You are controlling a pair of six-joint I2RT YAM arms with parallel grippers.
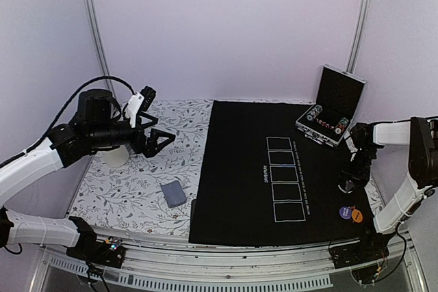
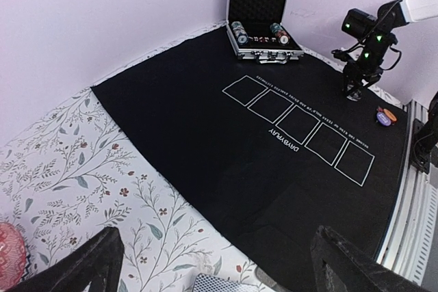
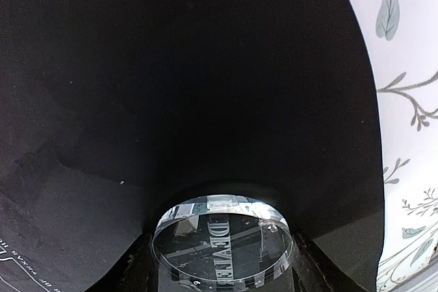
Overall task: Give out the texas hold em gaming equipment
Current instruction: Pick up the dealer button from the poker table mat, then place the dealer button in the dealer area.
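Observation:
My right gripper (image 1: 348, 184) is low over the right edge of the black mat (image 1: 239, 169). In its wrist view it (image 3: 221, 264) is shut on a clear silver dealer button disc (image 3: 221, 237). Purple (image 1: 345, 213) and orange (image 1: 357, 216) discs lie on the mat just in front of it. Striped chips (image 1: 327, 122) sit in the open case (image 1: 340, 92). A grey-blue deck of cards (image 1: 174, 193) lies on the floral cloth. My left gripper (image 1: 157, 143) is open and empty, raised above the cloth behind the deck. The deck's edge (image 2: 219, 284) shows below the open left gripper (image 2: 217, 237). No red triangle marker is in view.
A pale cup-like object (image 1: 115, 156) stands under my left arm; a pink round thing (image 2: 10, 251) shows at the left wrist view's edge. The mat has five white card outlines (image 1: 284, 177). Metal frame posts (image 1: 92, 25) and walls close in the table.

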